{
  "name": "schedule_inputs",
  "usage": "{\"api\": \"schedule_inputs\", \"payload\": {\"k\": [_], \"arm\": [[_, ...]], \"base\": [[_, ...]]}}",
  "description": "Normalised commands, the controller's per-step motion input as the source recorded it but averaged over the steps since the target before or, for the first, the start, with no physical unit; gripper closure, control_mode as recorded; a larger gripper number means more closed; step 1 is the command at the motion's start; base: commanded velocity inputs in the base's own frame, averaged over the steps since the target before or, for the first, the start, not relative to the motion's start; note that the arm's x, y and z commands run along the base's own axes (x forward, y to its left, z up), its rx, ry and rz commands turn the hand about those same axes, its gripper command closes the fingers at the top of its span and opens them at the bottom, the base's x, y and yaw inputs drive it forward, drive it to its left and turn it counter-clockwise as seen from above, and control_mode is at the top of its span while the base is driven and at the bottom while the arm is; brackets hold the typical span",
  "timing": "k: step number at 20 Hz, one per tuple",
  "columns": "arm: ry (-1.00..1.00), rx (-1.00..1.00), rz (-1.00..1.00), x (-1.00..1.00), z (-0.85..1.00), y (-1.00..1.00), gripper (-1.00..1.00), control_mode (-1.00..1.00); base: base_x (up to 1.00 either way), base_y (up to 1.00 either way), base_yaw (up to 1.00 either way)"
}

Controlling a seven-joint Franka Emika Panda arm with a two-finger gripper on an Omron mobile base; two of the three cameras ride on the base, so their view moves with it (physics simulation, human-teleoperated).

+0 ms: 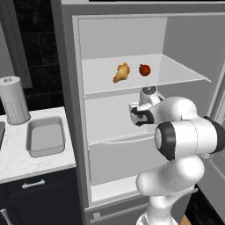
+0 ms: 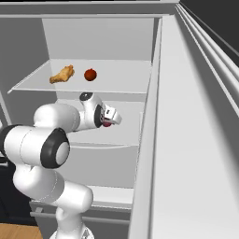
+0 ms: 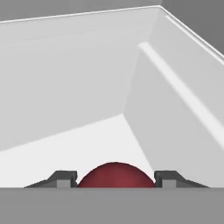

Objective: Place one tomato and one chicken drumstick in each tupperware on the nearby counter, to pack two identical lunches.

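Both base views look forward and down into the open fridge (image 1: 132, 110) from behind the arm, sharing its shelves; the hand view looks closely along a shelf (image 3: 87, 140).

It was a kitchen. An open white fridge (image 1: 132, 110) with pale glass shelves filled the middle and right of the left base view, a golden-brown chicken drumstick (image 1: 121, 73) and a round red tomato (image 1: 144, 70) on its upper shelf. At lower left lay a white marbled stone countertop (image 1: 13, 158) over dark navy cabinets (image 1: 39, 197), bearing a shallow grey rectangular tray (image 1: 45, 137) and a paper-towel roll (image 1: 13, 101).
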Motion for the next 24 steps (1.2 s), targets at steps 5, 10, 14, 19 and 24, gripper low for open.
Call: {"api": "schedule_inputs", "payload": {"k": [5, 10, 14, 19, 24], "arm": [[0.06, 0.0, -0.06, -0.54, -0.47, -0.07, 1.0, -1.0], [-0.06, -0.01, 0.0, -0.87, -0.56, 0.08, 1.0, -1.0], [-0.2, -0.08, 0.06, -0.47, -0.49, 0.26, 1.0, -1.0], [-0.08, 0.0, 0.05, -0.36, -0.05, 0.1, 1.0, -1.0], [0.02, 0.05, 0.12, -0.66, 0.29, 0.02, 1.0, -1.0]], "base": [[0.0, 0.0, 0.0], [0.0, 0.0, 0.0], [0.0, 0.0, 0.0], [0.0, 0.0, 0.0], [0.0, 0.0, 0.0]]}}
